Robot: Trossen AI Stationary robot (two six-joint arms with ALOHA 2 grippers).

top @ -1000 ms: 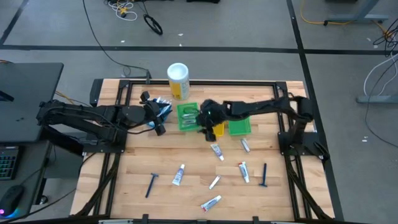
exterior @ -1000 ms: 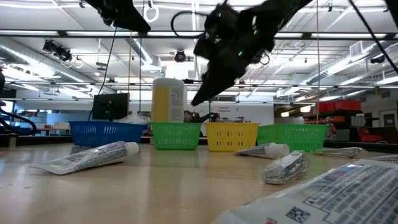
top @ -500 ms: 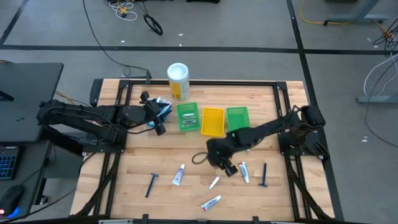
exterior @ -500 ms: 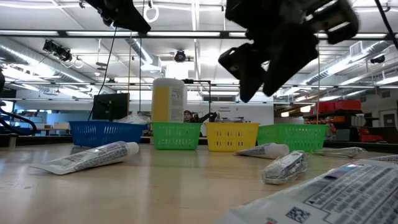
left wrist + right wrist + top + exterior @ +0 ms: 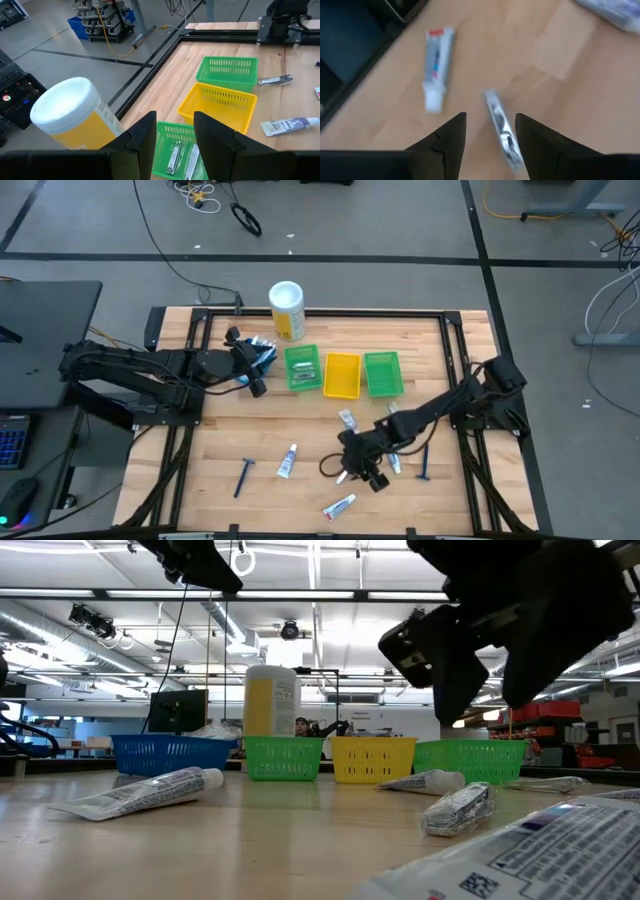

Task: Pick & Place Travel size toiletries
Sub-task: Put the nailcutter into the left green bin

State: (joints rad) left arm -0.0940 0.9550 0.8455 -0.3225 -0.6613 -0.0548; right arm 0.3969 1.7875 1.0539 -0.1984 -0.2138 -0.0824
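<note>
Toiletries are lying scattered over the near half of the table (image 5: pixel 220 435), and a slim silver nail clipper is sitting right in front of the right gripper (image 5: pixel 490 131), whose fingers are standing apart and empty above it. To grasp well, it should be straddling the clipper across its narrow width before closing. A toothpaste tube (image 5: pixel 436 67) is lying near. The left gripper (image 5: pixel 172 132) is waiting, fingers parted, over the blue bin (image 5: pixel 170 137)
</note>
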